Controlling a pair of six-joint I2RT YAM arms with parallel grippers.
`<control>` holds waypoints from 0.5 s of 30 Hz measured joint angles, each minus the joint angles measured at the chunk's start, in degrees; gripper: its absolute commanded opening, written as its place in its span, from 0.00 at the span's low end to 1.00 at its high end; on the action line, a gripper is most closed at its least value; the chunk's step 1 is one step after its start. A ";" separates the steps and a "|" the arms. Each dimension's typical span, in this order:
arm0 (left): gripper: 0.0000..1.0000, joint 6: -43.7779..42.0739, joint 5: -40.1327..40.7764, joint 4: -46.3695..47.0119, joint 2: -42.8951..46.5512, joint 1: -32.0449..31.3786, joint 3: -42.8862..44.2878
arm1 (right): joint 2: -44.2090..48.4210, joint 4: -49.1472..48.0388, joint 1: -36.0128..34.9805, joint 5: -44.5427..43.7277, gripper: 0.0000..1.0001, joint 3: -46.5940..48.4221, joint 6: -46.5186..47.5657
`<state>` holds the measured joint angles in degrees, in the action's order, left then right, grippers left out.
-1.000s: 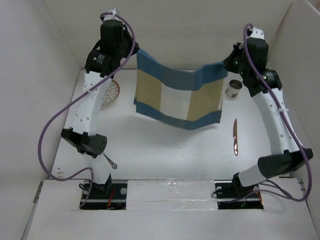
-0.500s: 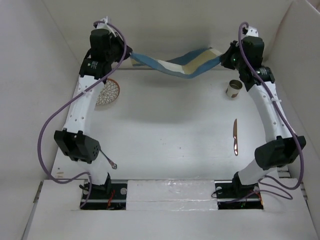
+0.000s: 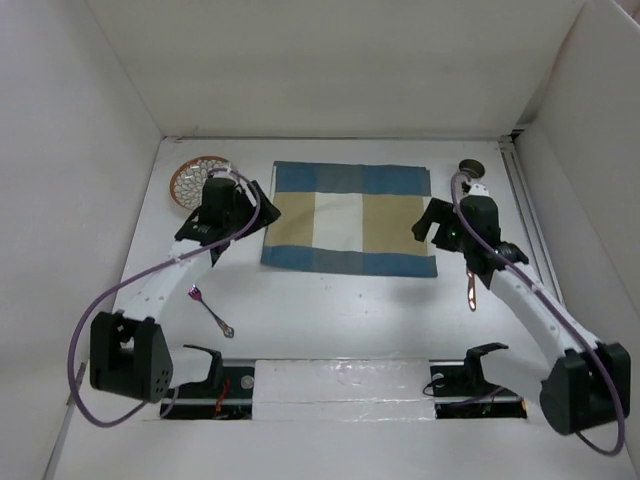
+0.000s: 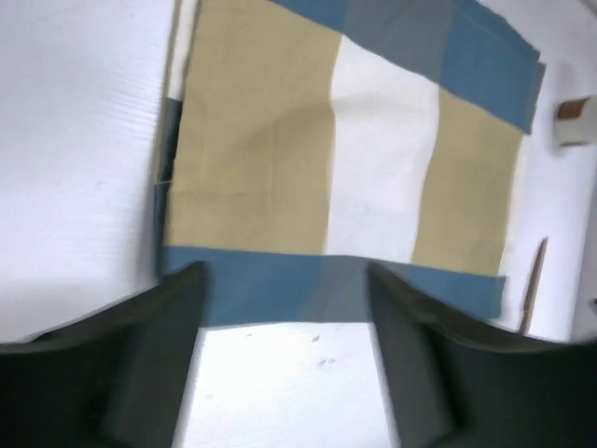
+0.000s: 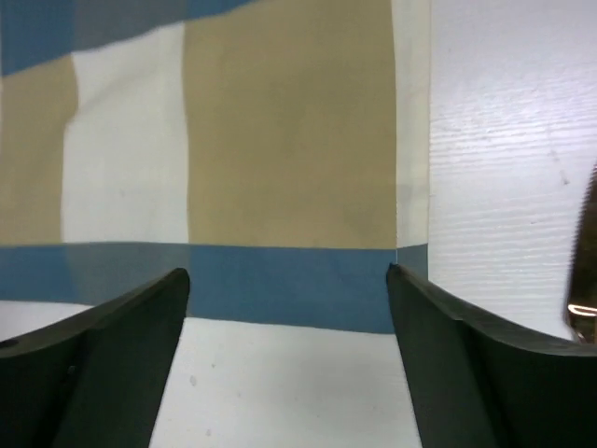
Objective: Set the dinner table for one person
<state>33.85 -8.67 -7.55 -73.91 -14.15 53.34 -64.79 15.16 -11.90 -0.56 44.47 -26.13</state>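
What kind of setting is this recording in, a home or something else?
Probably a lab test cell, not a home: white panels wall the white table, and the left arm and right arm are mounted at its near edge.

Blue-and-tan checked mat flat, upper centre; patterned plate upper left; cup upper right; knife right; spoon lower left.

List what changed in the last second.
The checked mat, which hung in the air between both arms, came down and now lies flat on the table. The left gripper and right gripper let it go and stand open by its near edge. The knife, spoon and cup stayed put.
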 measured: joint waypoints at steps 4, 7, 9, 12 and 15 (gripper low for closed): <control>1.00 1.79 1.07 -2.25 11.63 0.00 -5.14 | 10.75 -0.15 -0.57 -2.12 1.00 -1.79 -0.15; 1.00 2.23 2.97 -3.67 19.69 0.00 -4.07 | 14.97 0.31 -0.68 -4.02 1.00 0.09 -0.17; 1.00 2.36 3.13 -3.41 21.22 0.04 -1.51 | 14.84 0.20 -1.03 -4.74 1.00 1.68 0.13; 1.00 2.91 0.39 0.02 19.28 0.04 1.18 | 9.09 0.09 -1.33 -4.57 1.00 4.98 1.68; 1.00 4.24 -4.02 5.81 11.26 -0.31 1.60 | -5.22 0.90 -1.42 -4.13 1.00 12.70 3.69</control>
<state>38.09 -12.69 -1.74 -62.65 -14.46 54.94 -70.02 16.05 -13.32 -4.69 57.17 -22.44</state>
